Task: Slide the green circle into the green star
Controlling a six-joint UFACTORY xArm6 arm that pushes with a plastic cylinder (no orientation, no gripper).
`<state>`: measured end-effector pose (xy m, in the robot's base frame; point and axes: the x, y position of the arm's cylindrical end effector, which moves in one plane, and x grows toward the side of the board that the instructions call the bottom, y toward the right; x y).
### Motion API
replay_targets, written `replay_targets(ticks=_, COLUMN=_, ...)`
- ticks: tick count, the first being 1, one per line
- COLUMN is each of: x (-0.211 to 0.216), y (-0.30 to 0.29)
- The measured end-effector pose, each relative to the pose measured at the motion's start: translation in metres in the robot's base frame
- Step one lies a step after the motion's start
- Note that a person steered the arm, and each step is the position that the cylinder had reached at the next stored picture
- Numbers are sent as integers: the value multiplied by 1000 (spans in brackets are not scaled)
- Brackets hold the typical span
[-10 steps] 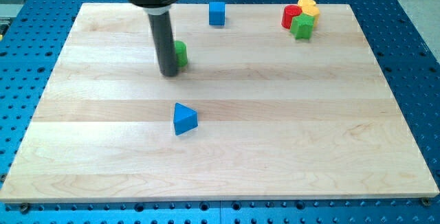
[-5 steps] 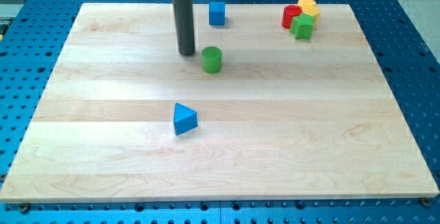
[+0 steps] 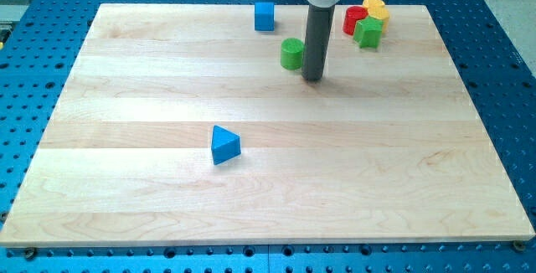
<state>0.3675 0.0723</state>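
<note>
The green circle (image 3: 291,54) stands on the wooden board in the upper middle of the view. My tip (image 3: 313,79) is just to the right of it and slightly lower, close to it; I cannot tell if they touch. The green star (image 3: 368,32) lies at the upper right, well to the right of the circle and a little higher. The rod rises from the tip to the view's top edge.
A red block (image 3: 353,20) and a yellow block (image 3: 376,8) press against the green star at the upper right. A blue cube (image 3: 265,16) sits near the top edge. A blue triangle (image 3: 224,145) lies left of centre. The board's top edge (image 3: 167,6) runs close behind.
The green circle has moved right and up, towards the green star. My tip has passed from its left side to its right side. The other blocks have not moved.
</note>
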Motion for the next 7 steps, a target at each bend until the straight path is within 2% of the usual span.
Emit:
replay_targets(ticks=1, x=4, y=-7)
replay_targets(ticks=2, x=0, y=-39)
replay_targets(ticks=3, x=-13, y=-9)
replay_targets(ticks=4, x=-9, y=-9)
replay_targets(ticks=5, x=-11, y=-79)
replay_targets(ticks=6, x=-45, y=-21)
replay_targets(ticks=7, x=-51, y=24)
